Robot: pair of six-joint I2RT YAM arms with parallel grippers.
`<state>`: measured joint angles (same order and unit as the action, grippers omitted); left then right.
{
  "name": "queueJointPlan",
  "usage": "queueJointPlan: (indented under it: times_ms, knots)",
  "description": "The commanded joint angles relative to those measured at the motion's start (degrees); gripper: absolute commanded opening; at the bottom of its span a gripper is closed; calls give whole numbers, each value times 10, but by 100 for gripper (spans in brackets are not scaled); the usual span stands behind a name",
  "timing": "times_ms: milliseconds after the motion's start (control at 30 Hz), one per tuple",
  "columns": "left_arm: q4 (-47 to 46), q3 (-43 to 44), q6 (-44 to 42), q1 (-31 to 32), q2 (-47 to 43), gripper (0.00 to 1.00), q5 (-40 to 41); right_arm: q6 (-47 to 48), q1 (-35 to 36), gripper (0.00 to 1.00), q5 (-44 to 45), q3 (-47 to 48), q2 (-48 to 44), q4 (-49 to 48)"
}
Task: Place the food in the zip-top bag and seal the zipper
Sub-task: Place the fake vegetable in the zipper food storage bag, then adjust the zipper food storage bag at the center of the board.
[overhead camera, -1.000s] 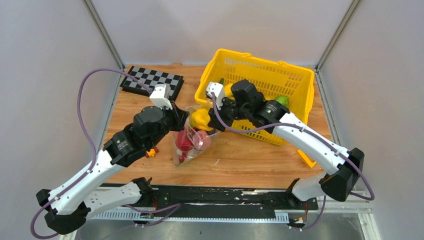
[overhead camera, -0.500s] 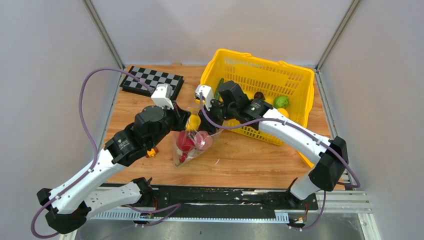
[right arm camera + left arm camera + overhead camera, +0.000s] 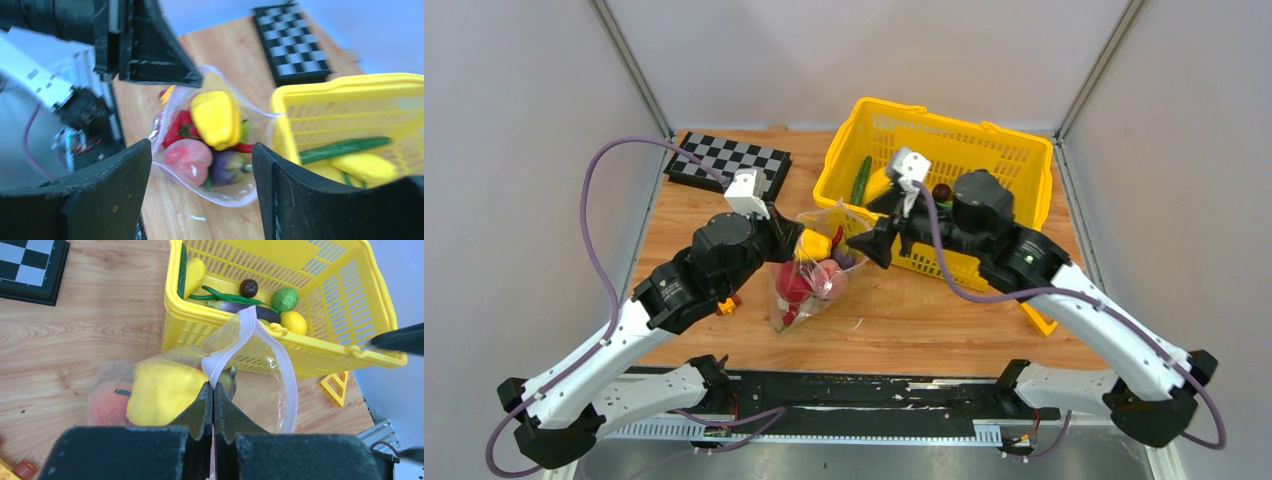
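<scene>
The zip-top bag (image 3: 809, 285) lies on the wood with its mouth held up toward the basket. My left gripper (image 3: 213, 387) is shut on the near rim, on the pale pink zipper (image 3: 287, 365) strip. The mouth gapes wide. Inside the bag is food: a yellow pepper (image 3: 215, 117), a pink round piece (image 3: 187, 157), a purple eggplant (image 3: 227, 167), a red piece (image 3: 177, 130) and a red chili (image 3: 242, 148). My right gripper (image 3: 201, 147) is open and holds nothing. It hovers just right of the bag mouth (image 3: 871, 245).
The yellow basket (image 3: 1024, 160) stands right behind the bag, with more food in it: a cucumber (image 3: 861, 180), a lemon (image 3: 293, 322), a green round piece (image 3: 285, 299). A checkerboard (image 3: 729, 162) lies at the back left. An orange block (image 3: 727, 305) sits under my left arm.
My right gripper carried the yellow pepper into the bag mouth, opened, let it go and drew back to the right. The left gripper kept its hold on the rim.
</scene>
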<state>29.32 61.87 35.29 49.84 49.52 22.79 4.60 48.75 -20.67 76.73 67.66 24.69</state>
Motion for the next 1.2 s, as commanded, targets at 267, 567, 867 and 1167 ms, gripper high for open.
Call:
queueJointPlan:
  times_ms: [267, 567, 867, 1167]
  knots:
    - [-45, -2, 1, -1, -3, 0, -8, -145, -15, 74, 220, -69, 0, 27]
    - [-38, -5, 2, -1, -15, 0, -8, -168, -15, 64, 203, -63, 28, 25]
    - [-47, -3, 0, -1, -3, 0, -25, -192, -15, 33, 143, -87, 35, -7]
    - [-47, -7, -7, -1, -10, 0, -33, -177, -16, 4, 135, -72, 34, -31]
